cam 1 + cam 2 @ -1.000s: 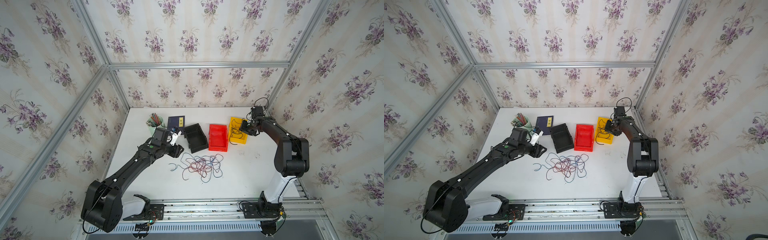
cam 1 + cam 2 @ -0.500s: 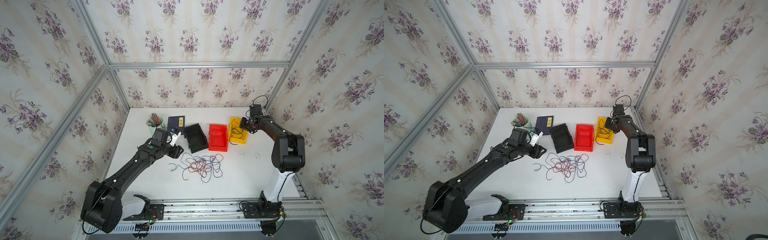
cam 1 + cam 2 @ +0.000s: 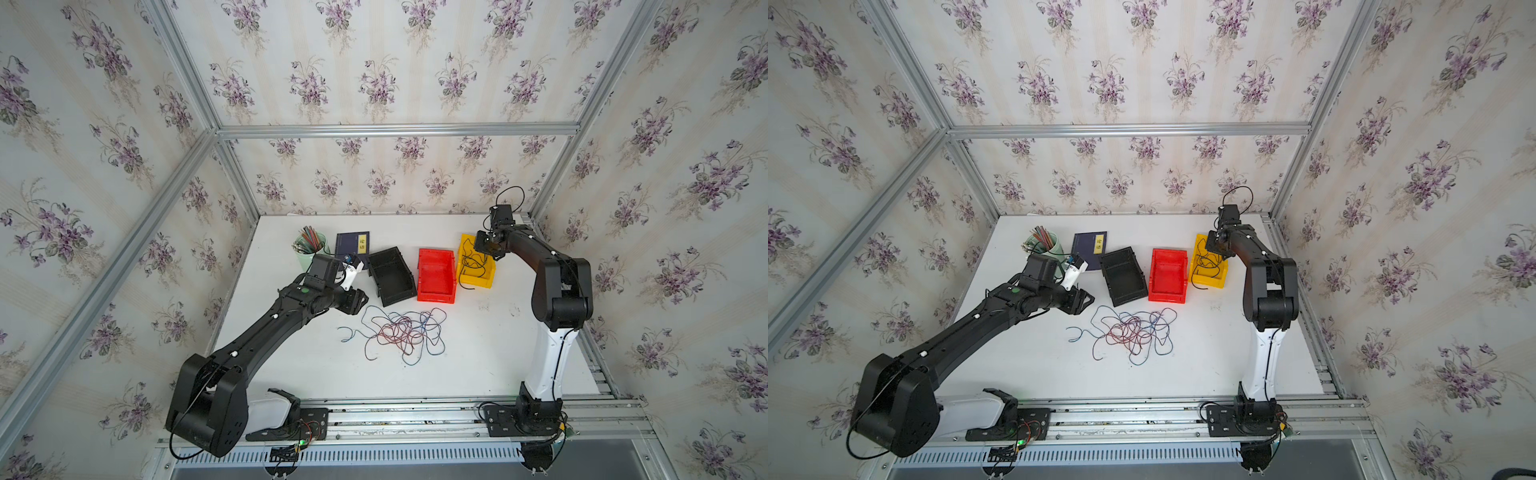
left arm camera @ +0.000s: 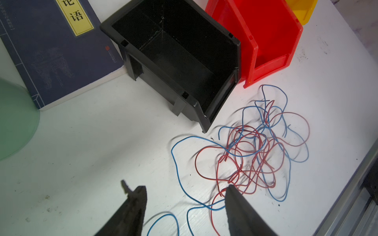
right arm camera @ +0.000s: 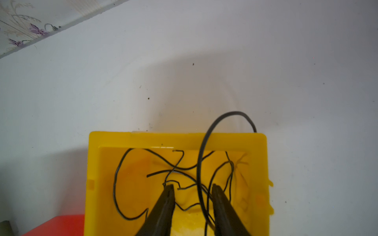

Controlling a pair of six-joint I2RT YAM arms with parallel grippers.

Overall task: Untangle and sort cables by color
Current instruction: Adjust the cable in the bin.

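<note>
While the black cables sit sorted in the yellow bin beneath your right pincer, which is part-open and grips nothing, the red and blue cables lie tangled on the bench just ahead of your part-open, empty left pincer.

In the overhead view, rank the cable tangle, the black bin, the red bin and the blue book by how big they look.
1. cable tangle, the widest spread.
2. black bin and red bin: about alike, so not ranked.
3. blue book, smallest, though a corner is hidden.
</note>
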